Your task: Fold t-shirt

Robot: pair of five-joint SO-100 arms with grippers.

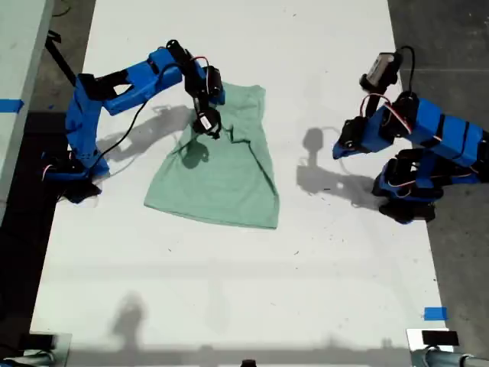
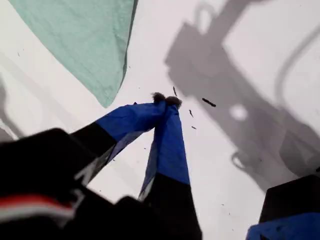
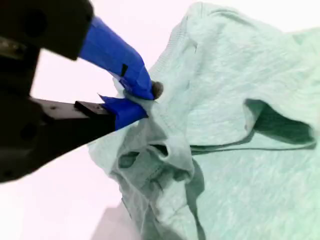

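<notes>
One t-shirt [image 1: 218, 180], pale mint green, lies partly folded on the white table [image 1: 252, 290], toward the exterior view's left of centre. Two blue arms are in view. The second gripper [image 3: 137, 102] is clamped on a bunched fold of the t-shirt near its upper edge in the exterior view. The first gripper [image 2: 165, 100] has its jaws closed together on nothing, above bare table at the exterior view's right, well apart from the fabric.

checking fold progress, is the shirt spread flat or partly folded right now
Partly folded: the t-shirt is bunched on the exterior view's left side, where my second pincer pinches a raised fold; the rest lies flat.
</notes>
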